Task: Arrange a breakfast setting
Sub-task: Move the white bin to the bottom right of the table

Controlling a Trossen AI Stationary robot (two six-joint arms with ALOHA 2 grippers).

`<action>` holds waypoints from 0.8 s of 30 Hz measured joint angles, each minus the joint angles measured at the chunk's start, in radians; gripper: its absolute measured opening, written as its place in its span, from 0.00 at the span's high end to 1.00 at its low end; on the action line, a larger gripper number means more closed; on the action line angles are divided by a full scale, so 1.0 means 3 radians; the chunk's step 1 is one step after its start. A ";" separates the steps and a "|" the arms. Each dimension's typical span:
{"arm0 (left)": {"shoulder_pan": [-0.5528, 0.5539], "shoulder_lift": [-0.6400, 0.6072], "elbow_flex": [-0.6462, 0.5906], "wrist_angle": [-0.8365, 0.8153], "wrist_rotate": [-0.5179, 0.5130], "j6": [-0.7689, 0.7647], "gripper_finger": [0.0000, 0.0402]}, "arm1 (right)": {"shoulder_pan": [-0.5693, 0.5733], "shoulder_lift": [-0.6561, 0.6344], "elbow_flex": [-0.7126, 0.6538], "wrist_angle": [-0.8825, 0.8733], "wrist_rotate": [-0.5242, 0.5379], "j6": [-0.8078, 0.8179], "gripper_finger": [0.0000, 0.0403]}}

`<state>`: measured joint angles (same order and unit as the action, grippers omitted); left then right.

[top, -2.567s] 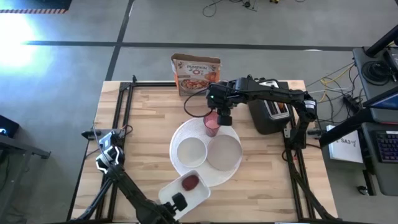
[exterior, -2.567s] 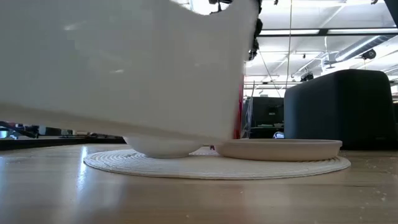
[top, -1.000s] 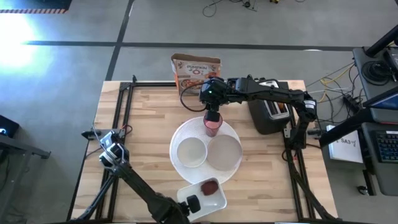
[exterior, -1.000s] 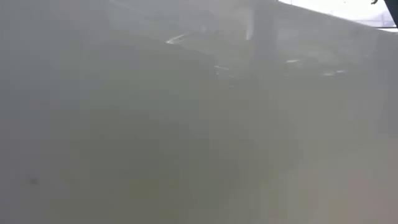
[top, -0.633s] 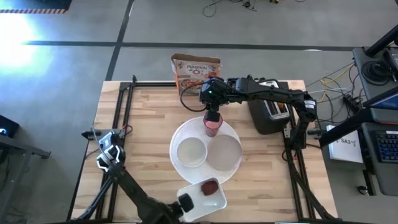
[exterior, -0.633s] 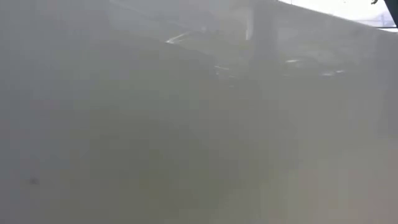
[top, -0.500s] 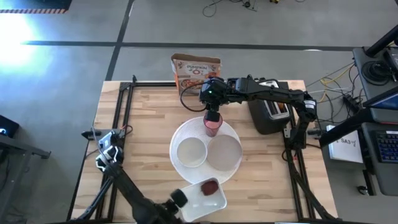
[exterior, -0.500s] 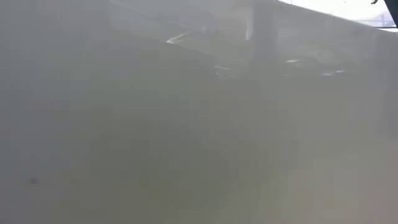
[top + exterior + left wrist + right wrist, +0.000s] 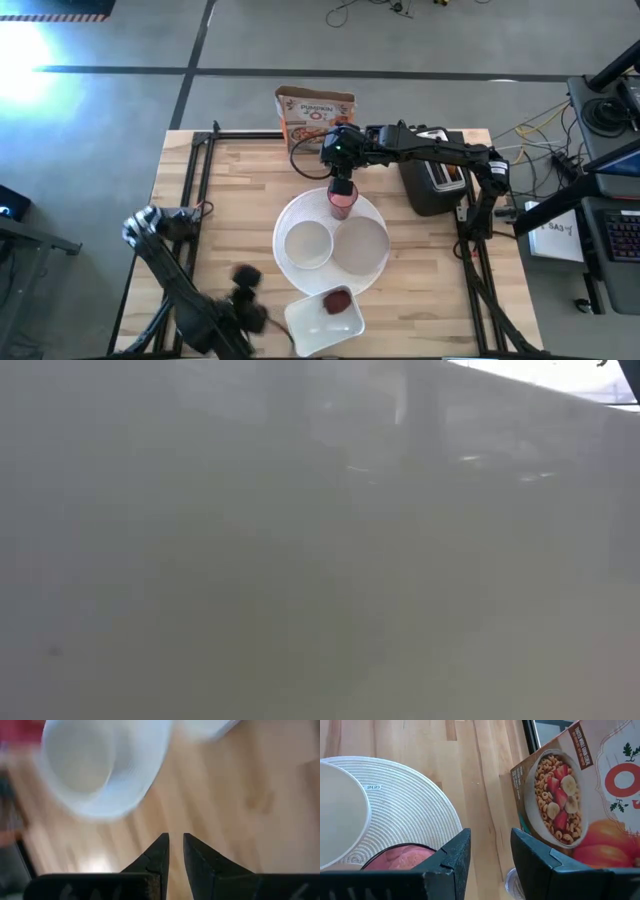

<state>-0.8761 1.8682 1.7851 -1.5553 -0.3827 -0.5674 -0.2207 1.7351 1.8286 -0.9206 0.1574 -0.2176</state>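
Presently right hand [image 9: 341, 187], fingers part open and empty, hovered above pink cup [image 9: 341, 201] standing at big plate's [image 9: 290, 268] 12 o'clock edge; left hand [image 9: 175, 849], nearly pressed together and empty, hovered over surface [image 9: 240, 190] at 8 o'clock.

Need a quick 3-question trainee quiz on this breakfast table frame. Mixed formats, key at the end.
1. True or false: the dark-red fruit lies on the white rectangular tray.
2. The right gripper is over: A dark-red fruit, B pink cup, C white rectangular tray.
3. Name the printed carton beyond the pink cup.
Key: 1 true; 2 B; 3 cereal box.
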 joint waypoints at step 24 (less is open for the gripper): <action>0.0075 -0.1654 -0.2669 0.1308 -0.1855 -0.1568 0.90 | 0.0000 0.0000 0.0000 0.0162 -0.0010 0.1504 0.68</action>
<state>-0.8535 1.3720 0.9844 -1.1629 -0.9392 -1.0379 -0.2207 1.7351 1.8286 -0.8721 0.1543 0.2335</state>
